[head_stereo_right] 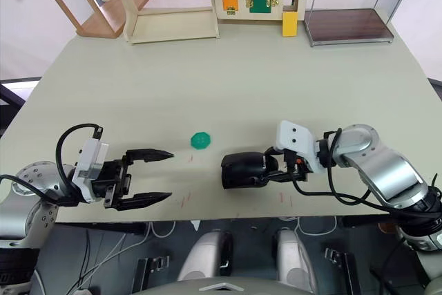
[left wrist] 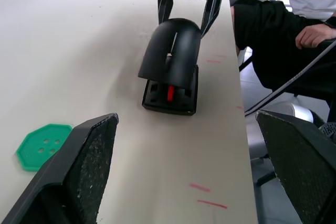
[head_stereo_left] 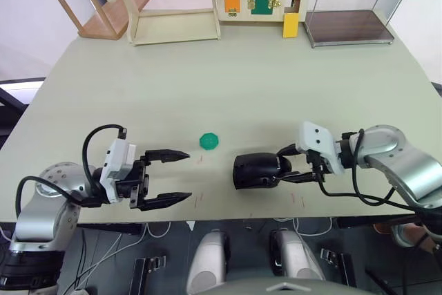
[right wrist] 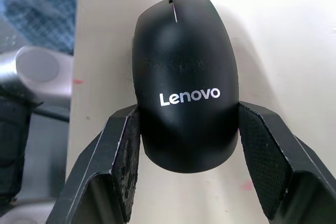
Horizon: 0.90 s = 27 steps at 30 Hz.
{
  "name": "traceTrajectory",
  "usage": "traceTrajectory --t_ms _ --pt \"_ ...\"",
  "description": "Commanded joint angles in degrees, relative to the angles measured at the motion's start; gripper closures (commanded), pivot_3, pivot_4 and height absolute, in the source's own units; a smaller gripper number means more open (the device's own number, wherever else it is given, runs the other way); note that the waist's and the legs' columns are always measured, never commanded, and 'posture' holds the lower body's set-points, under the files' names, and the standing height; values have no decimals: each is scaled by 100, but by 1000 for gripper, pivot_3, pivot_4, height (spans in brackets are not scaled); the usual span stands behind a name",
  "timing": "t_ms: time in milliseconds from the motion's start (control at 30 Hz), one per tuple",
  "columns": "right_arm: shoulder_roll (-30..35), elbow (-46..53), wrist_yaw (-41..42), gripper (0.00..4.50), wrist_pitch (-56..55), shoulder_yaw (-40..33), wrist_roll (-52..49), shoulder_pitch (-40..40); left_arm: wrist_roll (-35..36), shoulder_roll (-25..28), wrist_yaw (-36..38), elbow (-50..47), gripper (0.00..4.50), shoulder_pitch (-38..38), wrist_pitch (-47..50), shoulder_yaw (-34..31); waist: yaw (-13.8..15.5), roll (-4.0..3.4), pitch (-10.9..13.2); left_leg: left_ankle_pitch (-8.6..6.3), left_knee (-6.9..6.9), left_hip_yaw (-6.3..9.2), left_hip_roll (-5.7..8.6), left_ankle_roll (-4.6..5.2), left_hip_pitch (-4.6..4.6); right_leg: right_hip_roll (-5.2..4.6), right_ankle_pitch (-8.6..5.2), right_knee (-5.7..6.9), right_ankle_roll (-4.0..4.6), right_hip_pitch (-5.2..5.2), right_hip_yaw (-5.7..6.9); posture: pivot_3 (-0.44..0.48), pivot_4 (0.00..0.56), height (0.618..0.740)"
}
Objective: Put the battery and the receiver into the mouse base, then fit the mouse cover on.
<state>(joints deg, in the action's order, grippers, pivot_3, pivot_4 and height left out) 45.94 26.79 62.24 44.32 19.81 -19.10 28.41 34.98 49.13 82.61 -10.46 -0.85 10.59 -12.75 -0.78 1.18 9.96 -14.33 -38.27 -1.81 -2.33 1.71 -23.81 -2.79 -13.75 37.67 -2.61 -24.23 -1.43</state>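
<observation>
Fingers of the right gripper (right wrist: 184,145) are set on either flank of the mouse cover (head_stereo_left: 257,169), gripping its rear. The cover's front is seen raised off the mouse base (left wrist: 170,94), red showing in the gap, so seating is judged unfinished. Its long axis runs from the right gripper towards the left gripper (head_stereo_left: 169,177), which hangs spread and empty, well apart from the cover.

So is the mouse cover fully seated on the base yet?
No. The mouse cover is lifted at its front, the mouse base showing red beneath.
</observation>
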Motion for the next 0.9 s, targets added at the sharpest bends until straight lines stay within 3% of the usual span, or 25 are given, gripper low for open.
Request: traceTrajectory --t_ms 33,900 --pt "61 243 -34 2257 142 129 89 184 2 45 85 -32 0 60 -81 12 1 0 0 0 0 0 0 0 0 0 0 0 0 0 1 0 150 740" --pt "-67 252 -422 2257 1076 834 359 689 -52 47 201 57 0 120 -143 100 -2 1 0 0 -5 0 -1 0 1 2 0 9 0 1 5 0 150 740"
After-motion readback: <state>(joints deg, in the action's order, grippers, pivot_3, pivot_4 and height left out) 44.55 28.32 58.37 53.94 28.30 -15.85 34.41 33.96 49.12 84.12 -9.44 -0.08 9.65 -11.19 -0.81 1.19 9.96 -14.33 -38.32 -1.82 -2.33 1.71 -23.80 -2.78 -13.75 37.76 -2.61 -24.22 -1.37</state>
